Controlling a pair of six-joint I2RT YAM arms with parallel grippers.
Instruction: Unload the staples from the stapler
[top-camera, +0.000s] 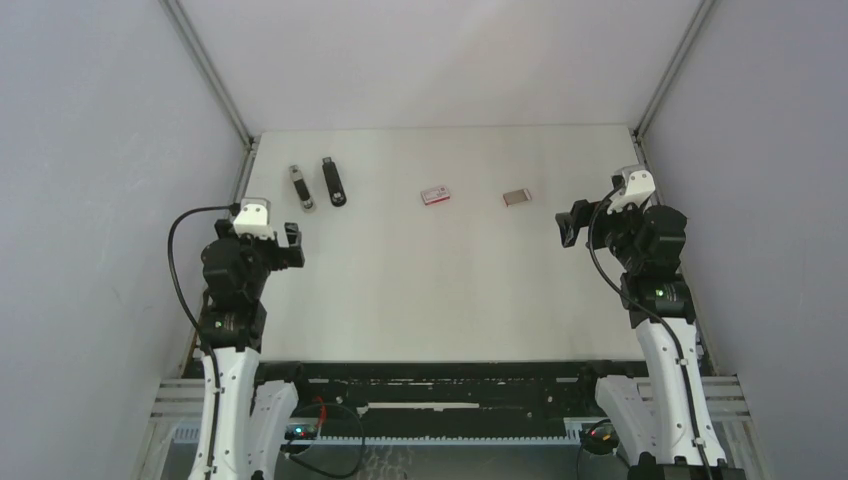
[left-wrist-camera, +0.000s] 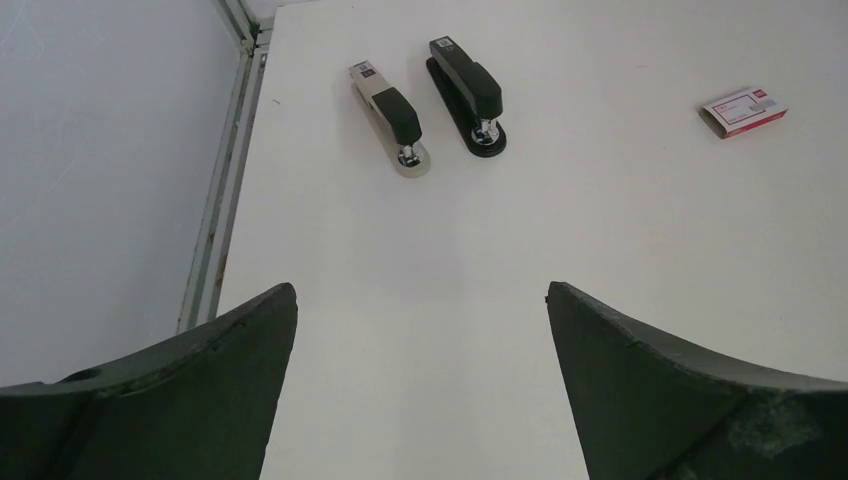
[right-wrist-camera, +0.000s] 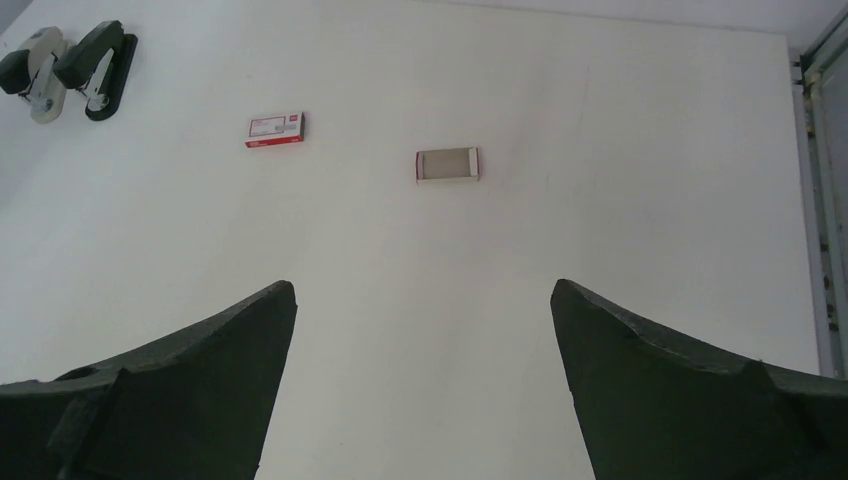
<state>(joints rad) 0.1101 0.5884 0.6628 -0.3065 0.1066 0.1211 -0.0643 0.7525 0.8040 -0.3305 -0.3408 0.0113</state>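
We are reading both pairs of fingers (left-wrist-camera: 225, 385) as spread fully apart and carrying nothing. The left gripper (left-wrist-camera: 420, 295) is hovering over bare table (top-camera: 420, 290) on the left side, and the right gripper (right-wrist-camera: 423, 295) is hovering likewise on the right side, each well clear of every object. No staples are showing loose in any view, so we are judging that they are sitting inside a stapler magazine; the frames are not telling us which stapler is loaded. Two staplers are lying side by side at the far left with their tops down, close together but apart: the grey stapler (left-wrist-camera: 390, 118) nearer the table's left edge, and the black stapler (left-wrist-camera: 467, 95) just beside it on the right. Both are lying well ahead of the left gripper, so we are assigning the reach to that arm. For a clean approach, we are advising setting the open jaws across the narrow width of the stapler body, not along its length, and gripping the base low so that the top arm is free to swing up. We are reserving the right gripper for lifting the top or drawing out the strip. The red-and-white box (right-wrist-camera: 275, 129) and the small open tray (right-wrist-camera: 447, 165) are lying mid-table, well apart from the staplers, and we are advising routing both arms clear of them.
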